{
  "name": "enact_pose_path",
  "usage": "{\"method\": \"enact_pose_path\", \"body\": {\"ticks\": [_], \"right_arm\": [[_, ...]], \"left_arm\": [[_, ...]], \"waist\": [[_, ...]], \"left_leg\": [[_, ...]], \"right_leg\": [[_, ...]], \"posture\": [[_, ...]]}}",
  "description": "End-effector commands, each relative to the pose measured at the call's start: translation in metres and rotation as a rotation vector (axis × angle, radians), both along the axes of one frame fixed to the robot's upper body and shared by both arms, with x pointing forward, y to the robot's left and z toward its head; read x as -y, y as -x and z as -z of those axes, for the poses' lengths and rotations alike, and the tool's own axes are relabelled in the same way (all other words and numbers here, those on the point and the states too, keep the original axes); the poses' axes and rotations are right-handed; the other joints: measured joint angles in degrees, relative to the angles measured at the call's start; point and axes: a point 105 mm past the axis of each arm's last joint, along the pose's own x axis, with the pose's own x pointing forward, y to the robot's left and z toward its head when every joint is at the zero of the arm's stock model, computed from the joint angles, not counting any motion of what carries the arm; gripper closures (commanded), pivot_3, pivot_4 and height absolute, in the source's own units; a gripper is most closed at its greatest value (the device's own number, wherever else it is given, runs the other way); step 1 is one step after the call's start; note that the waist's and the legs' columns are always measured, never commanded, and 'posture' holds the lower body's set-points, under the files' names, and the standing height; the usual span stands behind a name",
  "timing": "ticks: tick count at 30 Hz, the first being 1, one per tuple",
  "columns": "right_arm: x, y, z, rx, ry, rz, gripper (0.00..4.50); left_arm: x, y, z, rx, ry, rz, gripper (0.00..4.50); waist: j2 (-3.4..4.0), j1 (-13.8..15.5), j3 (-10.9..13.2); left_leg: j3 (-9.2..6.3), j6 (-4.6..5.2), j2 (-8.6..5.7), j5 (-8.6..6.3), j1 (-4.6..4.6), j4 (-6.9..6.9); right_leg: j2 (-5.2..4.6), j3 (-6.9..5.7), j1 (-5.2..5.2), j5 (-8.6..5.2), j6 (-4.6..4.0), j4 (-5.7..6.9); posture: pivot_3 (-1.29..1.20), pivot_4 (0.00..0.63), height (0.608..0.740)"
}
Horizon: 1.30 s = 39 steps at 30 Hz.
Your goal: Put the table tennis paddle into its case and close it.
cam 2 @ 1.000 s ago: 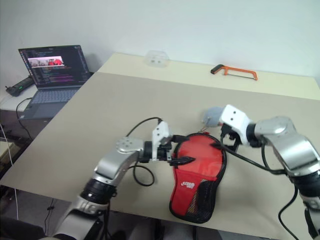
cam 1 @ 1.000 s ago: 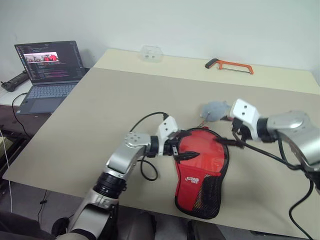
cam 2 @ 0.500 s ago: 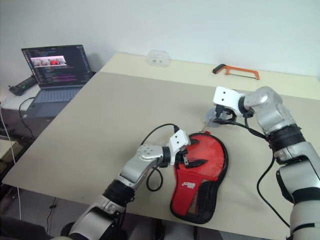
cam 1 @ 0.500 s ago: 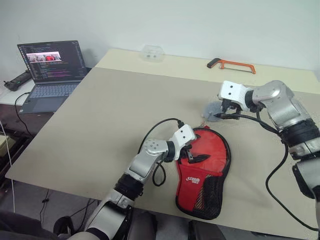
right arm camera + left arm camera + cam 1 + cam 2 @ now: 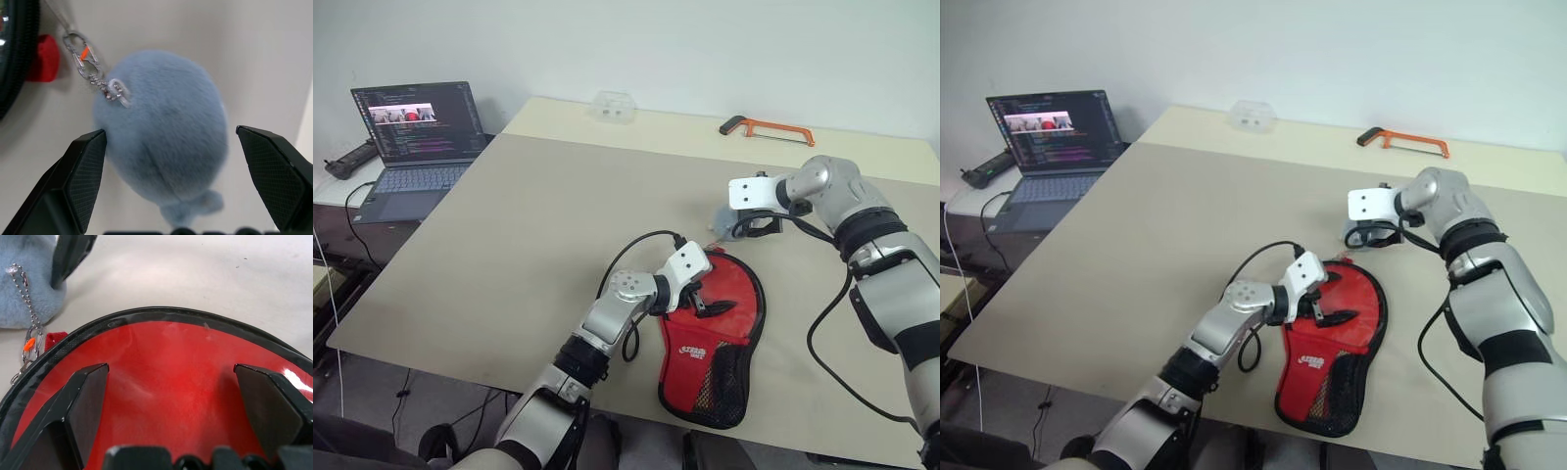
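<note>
The left gripper [image 5: 713,300] has slid rightward over the round end of the red case [image 5: 713,338], fingers spread, gripping nothing. At the case's 12 o'clock, the right gripper [image 5: 172,183] has swung forward, fingers wide around the grey plush zipper charm [image 5: 164,129]. Likely zipping comes next; the paddle isn't discernible.

The left gripper [image 5: 703,299] has slid rightward onto the round red face of the case [image 5: 715,333]. The right gripper [image 5: 751,224] (fingers spread wide) has swung forward, now poised over the grey plush charm [image 5: 164,132].
</note>
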Motion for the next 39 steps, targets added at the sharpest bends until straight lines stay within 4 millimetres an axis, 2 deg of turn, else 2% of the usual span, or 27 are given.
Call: {"method": "enact_pose_path", "body": {"ticks": [1,7,16,18,24,28,32,39], "right_arm": [[-0.003,-0.007,-0.012,0.069,0.029,-0.002,0.00],[-0.015,-0.009,-0.003,0.063,0.020,-0.009,0.00],[-0.016,-0.011,0.007,0.072,0.018,0.000,0.19],[-0.013,-0.011,0.006,0.075,0.014,0.009,0.58],[0.002,-0.010,0.002,0.078,-0.027,0.048,2.60],[0.015,-0.010,0.000,0.090,-0.028,0.086,3.66],[0.028,-0.010,-0.008,0.111,-0.050,0.132,4.14],[0.060,-0.004,-0.018,0.108,-0.058,0.199,4.18]], "left_arm": [[0.002,0.007,0.022,-0.065,-0.065,-0.001,0.04],[0.003,0.009,0.024,-0.069,-0.072,0.001,0.04],[0.006,0.009,0.025,-0.072,-0.072,-0.012,0.01],[0.008,0.010,0.028,-0.089,-0.066,-0.027,0.00],[0.012,0.015,0.037,-0.101,-0.091,-0.011,0.00],[0.014,0.015,0.037,-0.103,-0.093,-0.007,0.00],[0.013,0.014,0.038,-0.097,-0.106,0.001,0.00],[0.008,0.016,0.039,-0.107,-0.107,0.005,0.00]], "waist": [[0.02,0.00,-0.01],[0.07,-0.08,-0.04],[0.08,-0.08,-0.05],[0.08,-0.07,-0.05],[0.10,-0.04,-0.06],[0.13,-0.02,-0.07],[0.16,-0.02,-0.09],[0.16,-0.01,-0.09]], "left_leg": [[0.00,0.00,0.00,0.00,0.02,0.00],[0.05,-0.01,0.00,0.01,0.20,0.00],[0.05,-0.02,0.00,0.01,0.22,0.01],[0.05,-0.02,0.00,0.01,0.22,0.01],[0.05,-0.02,-0.01,0.01,0.23,0.02],[0.05,-0.02,-0.02,0.01,0.24,0.02],[0.06,-0.02,-0.03,0.01,0.25,0.02],[0.06,-0.02,-0.04,0.01,0.26,0.00]], "right_leg": [[0.00,0.00,0.02,0.00,0.00,0.02],[0.01,0.06,0.08,-0.01,0.00,0.19],[0.00,0.06,0.09,-0.01,0.01,0.23],[0.00,0.06,0.09,-0.01,0.01,0.23],[0.00,0.05,0.11,-0.01,0.01,0.24],[0.00,0.05,0.15,-0.01,0.01,0.23],[0.00,0.06,0.15,-0.01,0.01,0.24],[0.00,0.07,0.17,-0.01,0.01,0.17]], "posture": [[0.00,0.150,0.740],[0.00,0.150,0.740],[0.00,0.150,0.740],[0.00,0.150,0.740],[0.00,0.150,0.740],[0.00,0.150,0.740],[0.00,0.150,0.740],[0.00,0.150,0.740]]}}
